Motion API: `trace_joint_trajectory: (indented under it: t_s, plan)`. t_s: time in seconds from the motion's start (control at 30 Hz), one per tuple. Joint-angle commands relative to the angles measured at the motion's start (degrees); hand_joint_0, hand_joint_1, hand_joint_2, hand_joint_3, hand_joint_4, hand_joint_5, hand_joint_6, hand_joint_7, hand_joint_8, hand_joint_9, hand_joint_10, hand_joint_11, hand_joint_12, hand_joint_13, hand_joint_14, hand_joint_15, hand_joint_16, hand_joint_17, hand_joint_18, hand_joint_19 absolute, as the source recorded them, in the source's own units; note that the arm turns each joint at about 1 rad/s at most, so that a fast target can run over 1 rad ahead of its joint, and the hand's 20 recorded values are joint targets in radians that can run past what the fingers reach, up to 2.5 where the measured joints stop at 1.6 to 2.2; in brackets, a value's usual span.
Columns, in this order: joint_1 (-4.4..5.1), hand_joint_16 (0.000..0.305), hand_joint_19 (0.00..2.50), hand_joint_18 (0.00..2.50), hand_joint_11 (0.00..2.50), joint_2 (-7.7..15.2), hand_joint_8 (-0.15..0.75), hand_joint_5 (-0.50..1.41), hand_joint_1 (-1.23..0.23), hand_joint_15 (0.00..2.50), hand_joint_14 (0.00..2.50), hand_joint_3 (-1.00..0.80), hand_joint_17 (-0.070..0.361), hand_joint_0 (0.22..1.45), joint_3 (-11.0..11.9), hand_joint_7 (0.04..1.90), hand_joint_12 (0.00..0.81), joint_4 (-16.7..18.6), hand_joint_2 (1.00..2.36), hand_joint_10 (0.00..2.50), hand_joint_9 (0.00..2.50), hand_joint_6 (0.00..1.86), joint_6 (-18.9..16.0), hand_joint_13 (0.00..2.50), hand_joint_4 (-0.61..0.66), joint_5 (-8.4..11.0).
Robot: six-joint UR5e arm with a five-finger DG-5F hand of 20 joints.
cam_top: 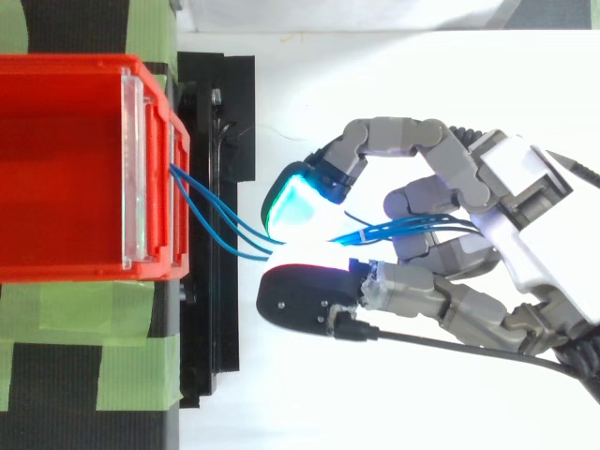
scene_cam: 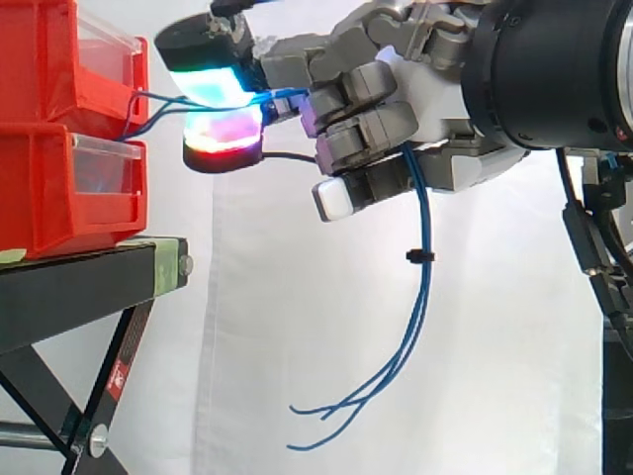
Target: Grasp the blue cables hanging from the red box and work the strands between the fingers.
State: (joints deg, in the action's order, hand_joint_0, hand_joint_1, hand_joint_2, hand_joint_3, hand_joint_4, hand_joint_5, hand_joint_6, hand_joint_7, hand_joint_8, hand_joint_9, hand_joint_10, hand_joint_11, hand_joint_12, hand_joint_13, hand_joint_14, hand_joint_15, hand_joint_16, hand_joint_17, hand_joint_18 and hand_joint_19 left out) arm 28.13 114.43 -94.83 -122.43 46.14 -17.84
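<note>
Cables point(scene_cam: 421, 223) run from red box point(scene_cam: 40, 59) through curled fingers point(scene_cam: 361, 134), pinched between glowing pads point(scene_cam: 208, 81)

We see a white curtain point(scene_cam: 297, 327) behind everything — plain, softly folded, evenly lit. At left a black stand point(scene_cam: 59, 297) with a flat top and slanted legs point(scene_cam: 134, 332); a bolt point(scene_cam: 185, 264) at its top corner. From above, strips of green tape point(cam_top: 94, 314) cross the stand's top — white ground point(cam_top: 394, 66) lies beside it.
</note>
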Motion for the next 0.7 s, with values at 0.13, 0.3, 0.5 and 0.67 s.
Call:
trace_joint_trajectory:
  t_s: [0.13, 0.3, 0.5, 0.67]
  plan:
    - [0.0, 0.198, 0.79, 2.04, 2.5, 0.0, 0.369, 0.3, -0.54, 1.57, 2.5, -0.13, 0.149, 1.11, 0.0, 1.26, 0.537, 0.1, 1.02, 2.5, 1.56, 0.32, 0.0, 1.76, 0.23, 0.0]
    - [0.0, 0.198, 0.79, 2.04, 2.5, 0.0, 0.369, 0.31, -0.56, 1.57, 2.5, -0.16, 0.149, 1.16, 0.0, 1.2, 0.537, 0.3, 1.02, 2.5, 1.56, 0.54, 0.0, 1.76, 0.19, 0.0]
    - [0.0, 0.198, 0.79, 2.04, 2.5, 0.0, 0.369, 0.07, -0.67, 1.57, 2.5, -0.11, 0.149, 1.04, 0.0, 1.03, 0.537, 0.6, 1.02, 2.5, 1.56, 0.93, 0.0, 1.76, 0.22, 0.0]
    - [0.0, 0.198, 0.79, 2.04, 2.5, 0.0, 0.369, -0.09, -0.73, 1.57, 2.5, -0.21, 0.149, 0.94, 0.0, 0.95, 0.537, 0.9, 1.01, 2.5, 1.56, 1.38, 0.0, 1.76, 0.18, 0.0]
